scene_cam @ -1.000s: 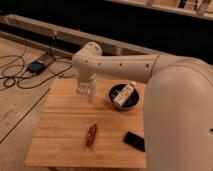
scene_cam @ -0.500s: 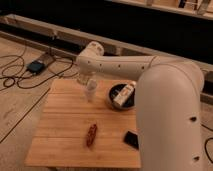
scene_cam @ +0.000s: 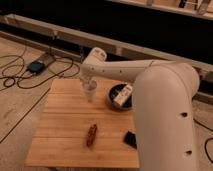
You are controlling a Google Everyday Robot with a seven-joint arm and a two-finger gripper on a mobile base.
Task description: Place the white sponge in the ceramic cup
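The ceramic cup [scene_cam: 90, 93], small and pale, stands on the far left part of the wooden table [scene_cam: 65, 130]. My gripper [scene_cam: 88, 84] hangs directly over the cup's mouth at the end of the white arm [scene_cam: 125, 70], and it is shut. The cup's rim is in view. The white sponge is hidden; I cannot tell whether it is between the fingers or inside the cup.
A dark round bowl [scene_cam: 114, 95] holding a white-and-tan box [scene_cam: 122, 96] sits just right of the cup. A reddish-brown item [scene_cam: 91, 135] lies near the table's front, a small black object [scene_cam: 130, 139] to its right. Cables and a dark device [scene_cam: 37, 66] lie on the floor at the left.
The gripper has shifted a little to the right and now stands right above the cup. Nothing else on the table has moved.
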